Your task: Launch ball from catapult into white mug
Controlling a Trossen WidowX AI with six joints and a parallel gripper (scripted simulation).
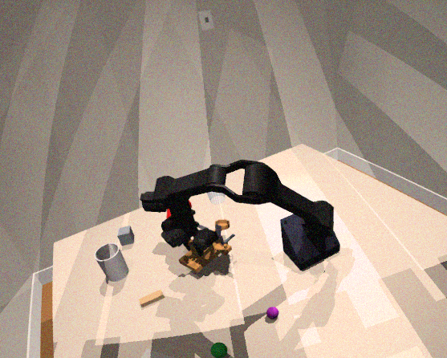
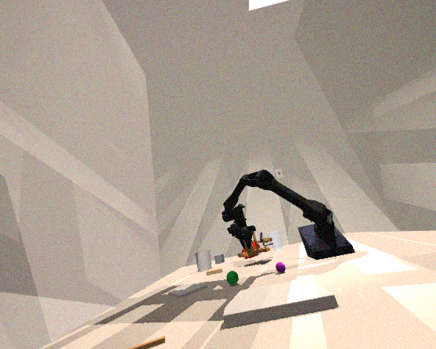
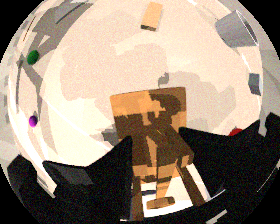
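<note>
My gripper (image 1: 197,246) (image 2: 246,246) (image 3: 156,136) is shut on the brown wooden catapult (image 1: 192,262) (image 2: 260,250) (image 3: 148,101). The catapult hangs a little above the table, with its shadow apart below it. Its throwing cup (image 1: 222,223) (image 2: 267,239) (image 3: 161,202) points toward the arm's base side, and no ball shows in it. A purple ball (image 1: 272,312) (image 2: 280,268) (image 3: 33,121) and a green ball (image 1: 218,350) (image 2: 232,278) (image 3: 33,57) lie on the table. A pale white mug-like cup (image 1: 216,197) (image 2: 275,239) stands behind the arm, partly hidden.
A grey open cylinder (image 1: 115,266) (image 2: 203,260) (image 3: 232,31) stands at the left. Near it are a grey cube (image 1: 126,236) (image 2: 219,258) (image 3: 254,84) and a tan block (image 1: 151,299) (image 2: 214,271) (image 3: 152,15). A red object (image 1: 168,213) (image 3: 235,132) is behind the gripper. Grey slabs (image 2: 279,310) lie in front.
</note>
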